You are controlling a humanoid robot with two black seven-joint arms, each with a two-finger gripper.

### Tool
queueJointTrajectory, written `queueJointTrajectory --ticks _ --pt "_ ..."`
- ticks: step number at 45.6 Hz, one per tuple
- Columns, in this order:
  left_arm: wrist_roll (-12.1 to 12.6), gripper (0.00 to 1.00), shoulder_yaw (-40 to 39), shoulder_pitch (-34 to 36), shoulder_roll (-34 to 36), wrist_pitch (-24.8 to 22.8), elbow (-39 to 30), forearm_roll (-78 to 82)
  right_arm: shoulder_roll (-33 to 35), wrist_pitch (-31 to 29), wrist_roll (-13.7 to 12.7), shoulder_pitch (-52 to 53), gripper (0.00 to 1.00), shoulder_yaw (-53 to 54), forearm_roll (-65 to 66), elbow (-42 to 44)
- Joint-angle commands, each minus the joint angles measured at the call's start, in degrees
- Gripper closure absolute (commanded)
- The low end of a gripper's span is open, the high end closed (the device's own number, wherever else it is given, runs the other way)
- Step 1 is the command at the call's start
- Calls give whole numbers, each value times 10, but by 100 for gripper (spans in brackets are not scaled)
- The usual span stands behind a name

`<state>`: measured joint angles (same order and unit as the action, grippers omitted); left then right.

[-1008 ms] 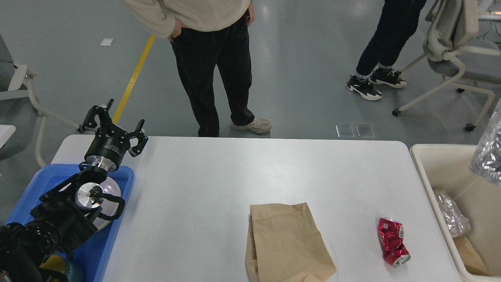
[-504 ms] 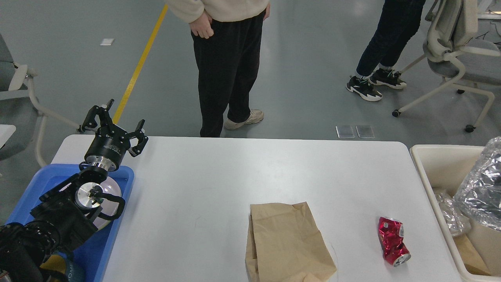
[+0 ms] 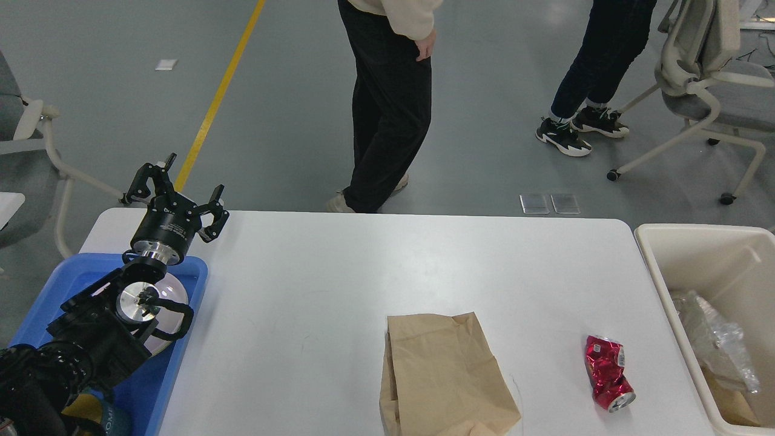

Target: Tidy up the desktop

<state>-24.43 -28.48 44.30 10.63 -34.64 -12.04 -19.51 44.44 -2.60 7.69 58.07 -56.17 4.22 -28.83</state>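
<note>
The white desktop (image 3: 363, 272) fills the middle of the head view. A flattened brown paper bag (image 3: 442, 375) lies on it near the front edge. To the right of the bag rests a crushed red can (image 3: 607, 374). My left gripper (image 3: 175, 184) is held above the far left corner of the desktop, fingers spread open with nothing between them. My right gripper is out of view.
A blue tray (image 3: 163, 375) holding a white bowl sits at the left under my left arm. A cream bin (image 3: 672, 266) with clear plastic wrap and brown paper stands off the right edge. Two people and office chairs stand beyond the table.
A crinkled clear plastic wrap that hung over the bin's right side has dropped into the bin. The person in black trousers walked to the right. My left arm has not moved.
</note>
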Motion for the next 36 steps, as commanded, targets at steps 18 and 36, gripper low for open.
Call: queueJointTrajectory --ticks 18,36 --pt "0 3 0 0 0 0 0 0 50 -100 1 277 0 -144 5 -61" --pt "0 3 0 0 0 0 0 0 7 -351 -4 494 0 -211 43 -61"
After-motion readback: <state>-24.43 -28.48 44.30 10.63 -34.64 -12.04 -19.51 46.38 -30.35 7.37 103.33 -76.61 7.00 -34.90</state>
